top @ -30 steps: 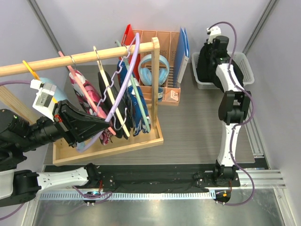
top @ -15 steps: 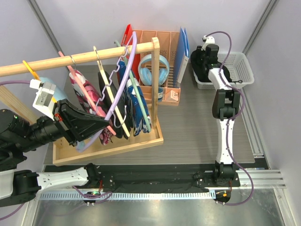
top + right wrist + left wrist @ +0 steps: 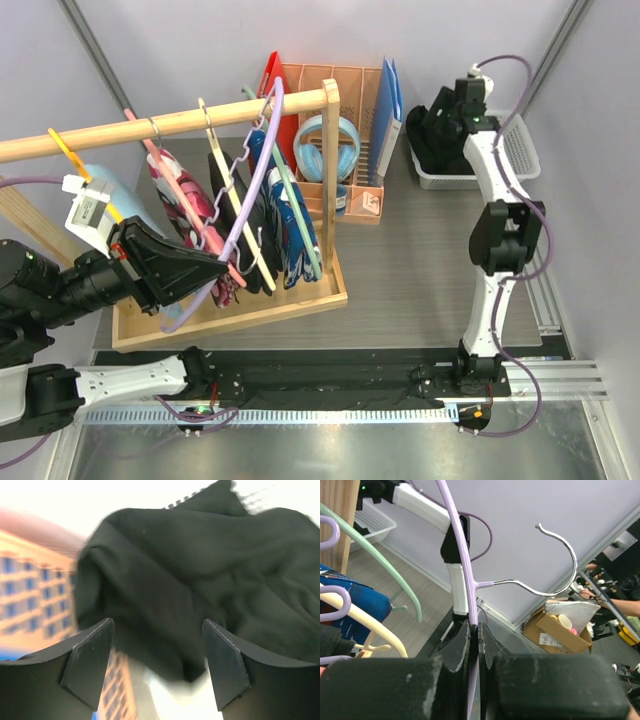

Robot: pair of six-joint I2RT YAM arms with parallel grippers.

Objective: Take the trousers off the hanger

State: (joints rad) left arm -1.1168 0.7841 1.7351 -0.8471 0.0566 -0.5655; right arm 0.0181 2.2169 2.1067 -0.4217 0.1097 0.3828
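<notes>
Well, my left end effector pinches the lavender hanger shut, printed blue trousers hanging just right of it on the rack; my right end effector gapes wide just over black trousers in the white basket.

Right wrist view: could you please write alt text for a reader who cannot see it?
The open right gripper faces a crumpled black cloth that fills most of the view. A blurred orange rack shows at the left, pale basket mesh at the top right.
</notes>
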